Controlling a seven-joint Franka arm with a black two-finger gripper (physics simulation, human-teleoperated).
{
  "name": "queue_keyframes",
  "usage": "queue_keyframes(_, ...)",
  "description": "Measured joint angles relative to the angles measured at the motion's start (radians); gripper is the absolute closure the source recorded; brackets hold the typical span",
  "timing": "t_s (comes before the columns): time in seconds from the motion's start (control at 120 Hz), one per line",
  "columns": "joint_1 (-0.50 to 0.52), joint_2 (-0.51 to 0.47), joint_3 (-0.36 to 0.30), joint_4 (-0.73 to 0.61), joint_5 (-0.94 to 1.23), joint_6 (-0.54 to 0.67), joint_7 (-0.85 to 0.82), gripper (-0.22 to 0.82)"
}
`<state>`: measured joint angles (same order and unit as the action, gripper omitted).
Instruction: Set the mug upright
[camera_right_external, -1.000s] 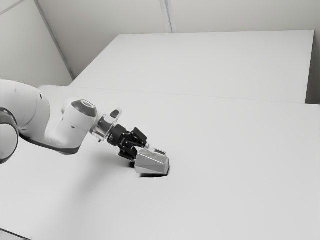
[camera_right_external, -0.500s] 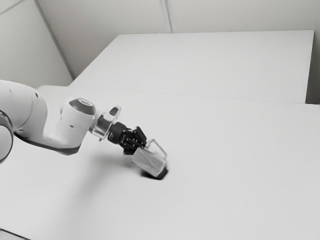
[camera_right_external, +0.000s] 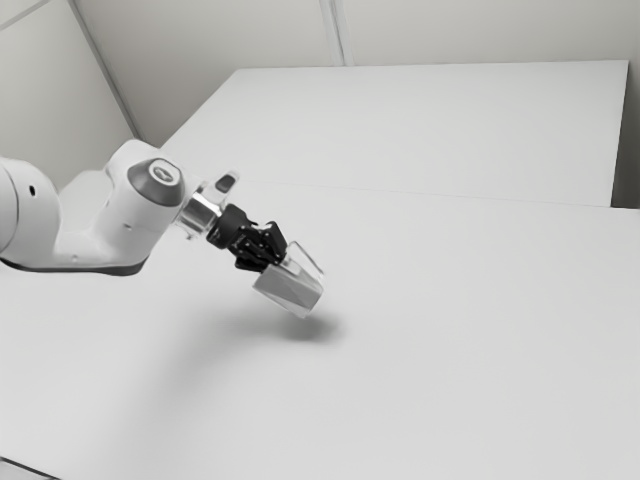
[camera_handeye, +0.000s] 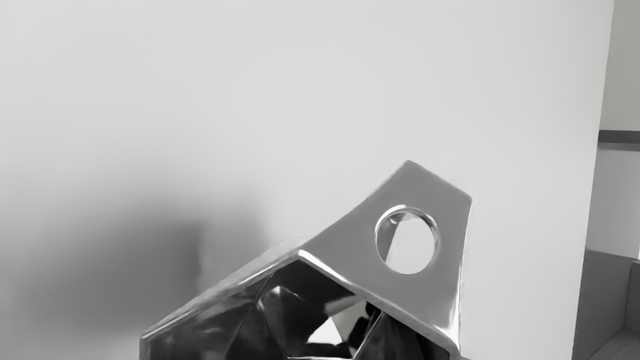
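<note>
As the wrist view looks into its mouth, the glossy grey faceted metallic-looking mug (camera_handeye: 300, 295) shows an angular rim (camera_handeye: 240, 285), dark mirror-like facets inside, and a flat grey handle (camera_handeye: 450, 230) pierced by a round hole. In the exterior view it hangs tilted just left of the frame's middle, its mouth toward the gripper at the upper left and its base down toward the lower right. Its long axis slants between those two corners, neither upright nor flat, and the handle is on the upper-right side. The black two-finger gripper (camera_right_external: 283, 264) is clamped on the mug at the mouth end. Below, apart from the base, a soft shadow (camera_right_external: 305, 330) falls on the smooth white table (camera_right_external: 450, 350). Farther off, a pale raised surface (camera_right_external: 430, 130) spans the upper frame, with light grey walls (camera_right_external: 220, 60) behind.
</note>
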<state>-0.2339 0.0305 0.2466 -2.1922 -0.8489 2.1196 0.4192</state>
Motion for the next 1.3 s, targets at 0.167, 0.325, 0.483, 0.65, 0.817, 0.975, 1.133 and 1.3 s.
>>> queue_keyframes(0.167, -0.066, 0.003, 0.023, -0.001, 0.237, 0.094, -0.199, 0.79)
queue_keyframes(0.325, -0.094, 0.005, 0.024, -0.002, 0.446, 0.128, -0.403, 0.79)
queue_keyframes(0.483, -0.112, 0.011, 0.024, 0.005, 0.672, 0.151, -0.581, 0.79)
queue_keyframes(0.65, -0.107, 0.029, 0.023, 0.019, 0.799, 0.171, -0.722, 0.79)
queue_keyframes(0.817, -0.104, 0.034, 0.024, 0.009, 0.842, 0.205, -0.828, 0.79)
queue_keyframes(0.975, -0.126, 0.037, 0.024, -0.010, 0.853, 0.236, -0.913, 0.79)
queue_keyframes(1.133, -0.128, 0.043, 0.024, -0.017, 0.856, 0.249, -0.981, 0.79)
queue_keyframes(1.3, -0.124, 0.057, 0.023, -0.017, 0.856, 0.252, -1.036, 0.79)
